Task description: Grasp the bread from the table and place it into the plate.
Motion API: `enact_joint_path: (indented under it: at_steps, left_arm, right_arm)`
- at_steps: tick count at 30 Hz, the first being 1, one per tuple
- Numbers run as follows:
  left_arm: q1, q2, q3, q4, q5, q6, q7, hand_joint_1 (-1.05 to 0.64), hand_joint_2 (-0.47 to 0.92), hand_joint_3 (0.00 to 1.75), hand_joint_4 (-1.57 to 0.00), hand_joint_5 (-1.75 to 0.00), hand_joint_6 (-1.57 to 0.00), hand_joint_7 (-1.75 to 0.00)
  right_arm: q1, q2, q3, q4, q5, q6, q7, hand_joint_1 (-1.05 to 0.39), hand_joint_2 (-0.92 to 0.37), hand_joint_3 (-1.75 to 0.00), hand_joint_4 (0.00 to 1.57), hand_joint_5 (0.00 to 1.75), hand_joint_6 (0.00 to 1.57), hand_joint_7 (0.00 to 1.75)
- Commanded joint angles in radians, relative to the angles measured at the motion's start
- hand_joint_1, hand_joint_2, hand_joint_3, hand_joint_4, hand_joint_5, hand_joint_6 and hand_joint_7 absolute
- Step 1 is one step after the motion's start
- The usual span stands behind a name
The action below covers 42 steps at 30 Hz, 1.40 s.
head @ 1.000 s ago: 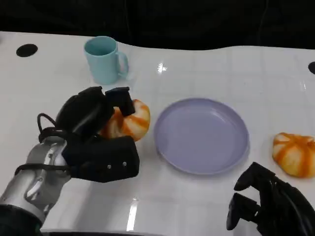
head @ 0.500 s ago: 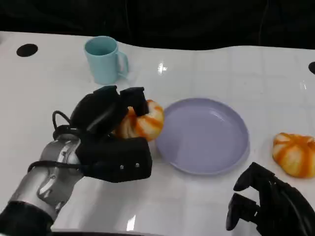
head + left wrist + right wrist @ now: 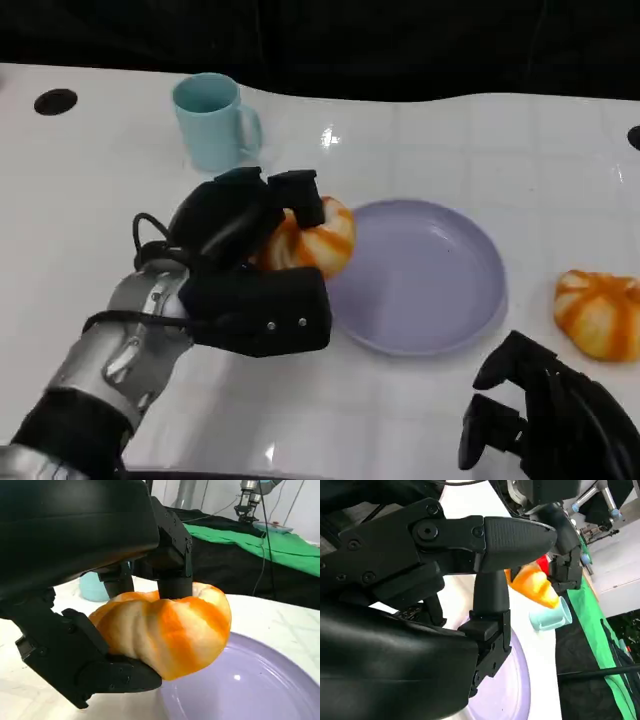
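At the lower right of the head view, the right hand (image 3: 545, 415) is lying low near the frame's edge, its black fingers (image 3: 490, 597) holding nothing; the pictures are not showing clearly how far apart they are standing, so I cannot tell whether the opening is wide or narrow. At the lower left, the silver left forearm (image 3: 115, 355) is reaching up toward the centre, and the left hand (image 3: 250, 265) is gripping the orange-and-white striped bread roll (image 3: 310, 240), fingers above it and thumb below. In the left wrist view the roll (image 3: 167, 630) is sitting pinched between the fingers (image 3: 172, 580) and the thumb, hanging just over the near rim of the lavender plate (image 3: 250, 690). In the head view that plate (image 3: 420, 275) is lying at the centre of the white table (image 3: 90, 200), with the held roll overlapping its left rim. At the right edge, a second striped roll (image 3: 598, 312) is resting on the table, apart from the plate. Toward the upper left, a light blue mug (image 3: 212, 122) is standing upright, its handle pointing right. A black round spot (image 3: 54, 101) is showing on the table in the far upper left.
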Motion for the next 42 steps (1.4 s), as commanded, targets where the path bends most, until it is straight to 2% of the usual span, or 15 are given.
enact_joint_path:
  at_steps: [1,24,36,37,38,40,42]
  left_arm:
    - [-0.040,-0.007,-0.011,0.032,0.007,-0.005,0.009,-0.20,0.57,1.02,-0.87,-1.75,-0.69,-1.75]
    - [-0.155,-0.108,-0.077,0.166,0.030,-0.001,0.021,-0.22,0.59,1.07,-0.90,-1.75,-0.69,-1.75]
    - [-0.206,-0.159,-0.108,0.276,0.039,-0.018,0.046,-0.19,0.55,1.01,-0.87,-1.75,-0.65,-1.75]
    - [-0.209,-0.164,-0.107,0.283,0.035,-0.018,0.045,-0.21,0.55,0.91,-0.83,-1.75,-0.69,-1.49]
    - [-0.212,-0.169,-0.106,0.288,0.030,-0.015,0.043,-0.21,0.56,0.83,-0.81,-1.75,-0.73,-1.33]
    - [-0.214,-0.176,-0.104,0.299,0.023,-0.020,0.043,-0.25,0.69,0.50,-0.75,-1.69,-0.78,-1.00]
    - [-0.215,-0.180,-0.104,0.305,0.019,-0.024,0.038,-0.24,0.76,0.40,-0.69,-1.61,-0.76,-0.89]
  right_arm:
    - [0.002,-0.009,-0.004,0.002,0.005,-0.005,0.009,-0.53,-0.92,-0.52,0.75,1.75,0.46,1.75]
    - [0.014,-0.001,0.005,-0.018,0.011,0.008,0.000,-0.52,-0.92,-0.52,0.78,1.75,0.48,1.75]
    - [0.020,0.000,0.017,-0.018,0.006,-0.011,0.000,-0.52,-0.92,-0.53,0.78,1.75,0.48,1.75]
    - [0.021,0.000,0.017,-0.018,0.006,-0.013,0.002,-0.52,-0.92,-0.53,0.78,1.75,0.48,1.75]
    - [0.021,-0.001,0.019,-0.018,0.005,-0.013,0.002,-0.52,-0.92,-0.53,0.78,1.75,0.48,1.75]
    - [0.021,-0.001,0.019,-0.018,0.005,-0.014,0.002,-0.52,-0.92,-0.53,0.77,1.75,0.48,1.75]
    - [0.021,-0.002,0.021,-0.020,0.005,-0.012,0.000,-0.52,-0.92,-0.53,0.77,1.75,0.48,1.75]
